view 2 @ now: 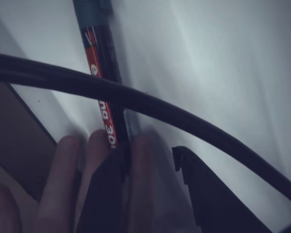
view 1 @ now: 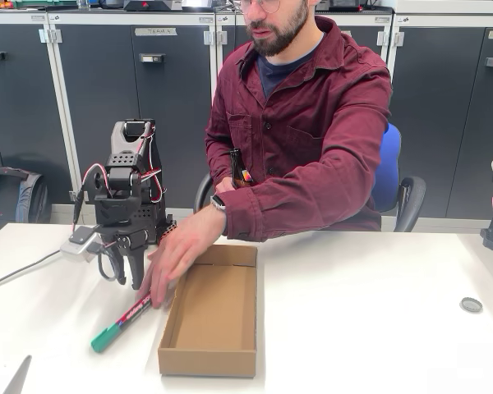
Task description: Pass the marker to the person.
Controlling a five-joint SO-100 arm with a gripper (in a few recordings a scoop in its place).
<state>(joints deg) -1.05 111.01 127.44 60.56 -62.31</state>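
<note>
Now the thick green marker (view 1: 122, 322) is pinned on the white table (view 1: 378, 312) under the person's hand (view 1: 174, 261), ready for the black two-finger gripper (view 1: 125, 275), partly open beside it.

One marker (view 1: 120, 322), one person (view 1: 304, 123), one cardboard box (view 1: 211, 359), one brown bottle (view 1: 238, 168), one small round cap (view 1: 471, 304).

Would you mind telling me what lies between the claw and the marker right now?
The person's hand lies there, its fingers over the marker beside the claw, as both the fixed and wrist views show.
</note>
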